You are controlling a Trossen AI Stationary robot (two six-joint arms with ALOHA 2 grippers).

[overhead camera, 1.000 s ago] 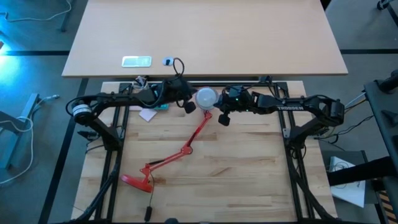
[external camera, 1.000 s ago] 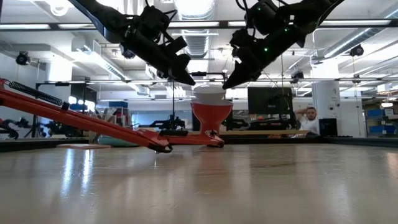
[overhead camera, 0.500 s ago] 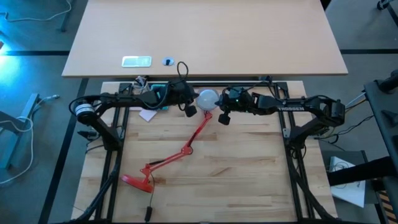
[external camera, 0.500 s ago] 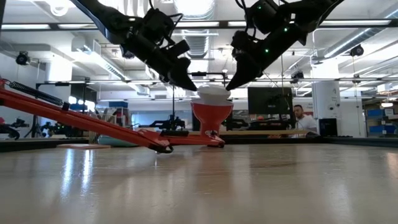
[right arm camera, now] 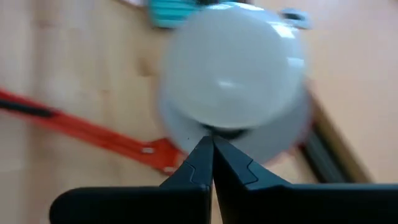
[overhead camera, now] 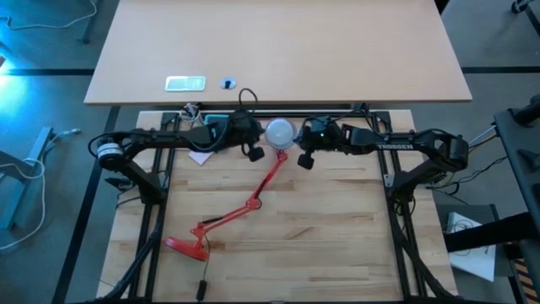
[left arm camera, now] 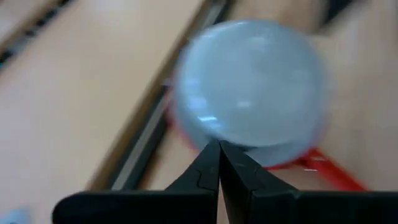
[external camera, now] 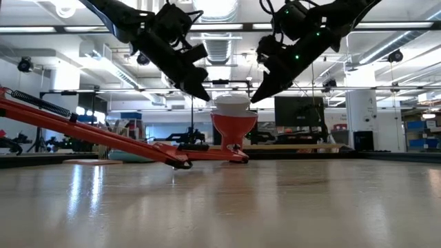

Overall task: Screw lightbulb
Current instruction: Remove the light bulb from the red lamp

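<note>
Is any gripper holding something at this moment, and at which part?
Nothing is held. The left gripper and right gripper are both shut beside the lightbulb, which sits in the red lamp shade.

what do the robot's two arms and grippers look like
Both arms are dark, jointed and slim, each ending in two black tapered fingers. The left gripper trails looping black cables; the right gripper shows a green light, and its arm carries white TROSSEN lettering.

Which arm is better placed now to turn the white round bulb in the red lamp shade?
Neither clearly. The left claw and the right claw flank the white round bulb sitting in the red lamp shade, both shut, tips at its sides. The right seems slightly closer.
</note>
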